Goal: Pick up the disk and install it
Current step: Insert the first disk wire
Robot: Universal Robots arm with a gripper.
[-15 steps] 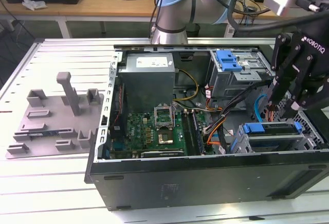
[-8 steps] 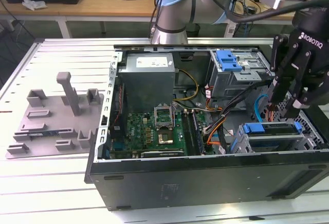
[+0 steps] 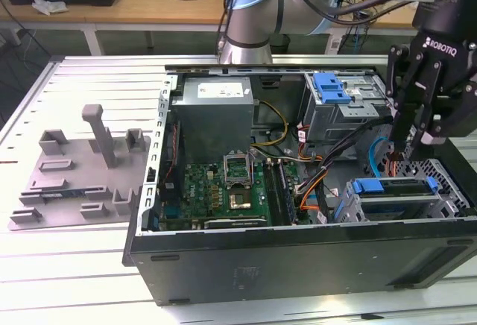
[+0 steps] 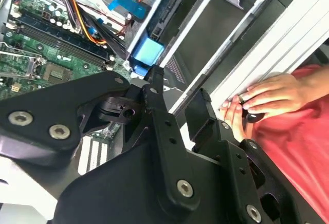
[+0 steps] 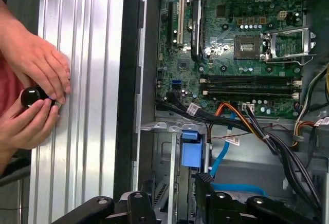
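Note:
The disk (image 3: 393,192), a flat drive framed by a blue bracket, lies in the lower drive cage at the exterior view's right end of the open computer case (image 3: 298,265). Its blue tab (image 5: 189,150) shows in both wrist views (image 4: 149,52). My black gripper (image 3: 405,146) hangs just above the disk's cage. Its fingers (image 4: 157,88) stand apart with nothing between them, and in the first wrist view the gripper (image 5: 169,189) sits a little off the blue tab. The gripper is partly open and touches nothing.
A motherboard (image 3: 223,191), a power supply (image 3: 216,112) and loose cables (image 3: 328,168) fill the case. An upper cage holds another blue bracket (image 3: 332,86). A grey fixture plate (image 3: 82,176) lies beside the case. A person's hands (image 5: 36,88) rest on the ribbed table (image 5: 87,106), holding a small black object.

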